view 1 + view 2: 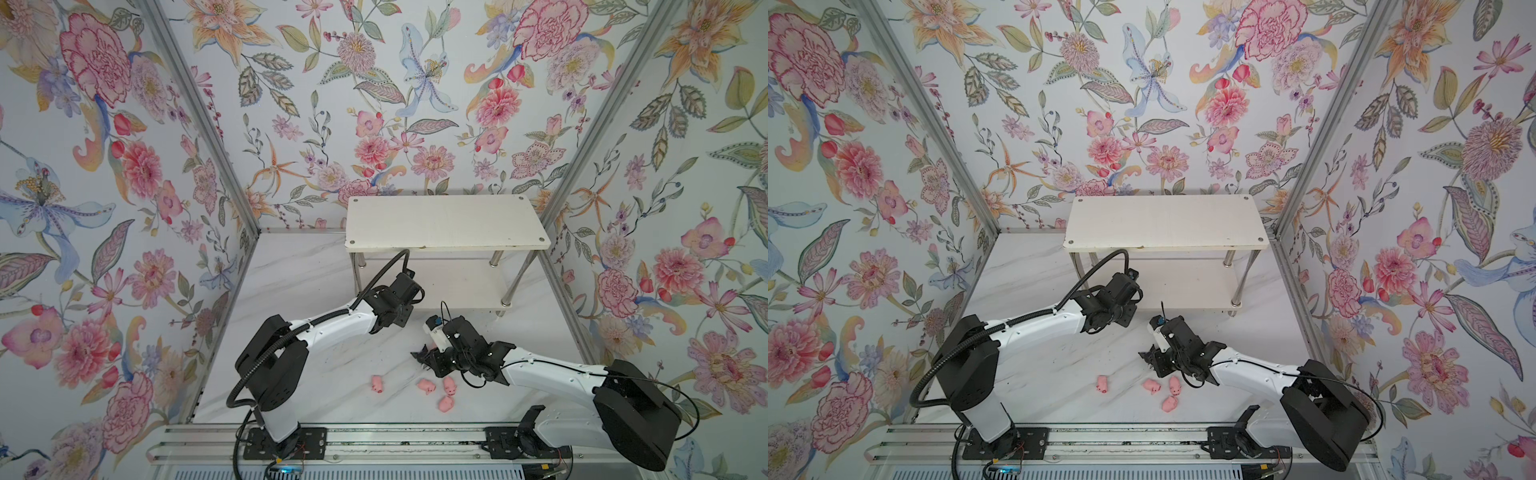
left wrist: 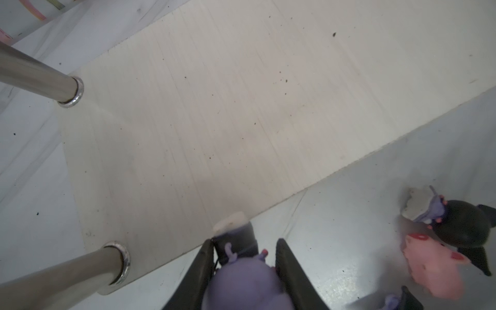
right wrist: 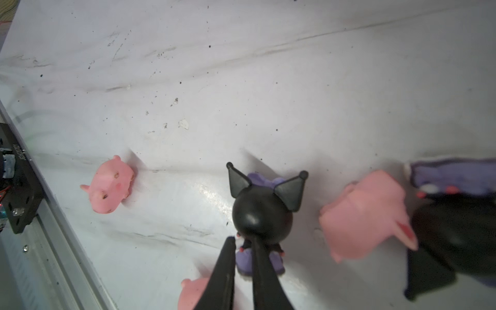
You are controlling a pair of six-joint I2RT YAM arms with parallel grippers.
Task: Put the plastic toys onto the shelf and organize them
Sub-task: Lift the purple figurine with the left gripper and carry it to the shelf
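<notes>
Four pink pigs lie on the bench (image 1: 316, 365) near the middle of its front edge in both top views: a lone pig (image 1: 377, 384) to the left and a close trio (image 1: 450, 387) right of it. A fifth pig (image 3: 367, 214) lies farther from that edge, touching a toppled figurine (image 3: 456, 222) with a black head and purple body. The right gripper (image 3: 243, 239) has its fingers (image 3: 264, 273) clenched on the lower part of a black-eared figurine (image 3: 261, 212), which lies on the bench beside the fifth pig. The shelf (image 1: 444, 220) stands in the bench's back right corner. The left gripper (image 2: 243, 241) is at the front left corner of the lower board (image 2: 214, 107), its fingers (image 2: 290, 268) grasping a purple figurine (image 2: 241, 279) whose white base reaches over the board's front edge, near a chrome leg (image 2: 67, 268). Whether that base touches the board I cannot tell. Every toy in view is on the bench or between fingers
</notes>
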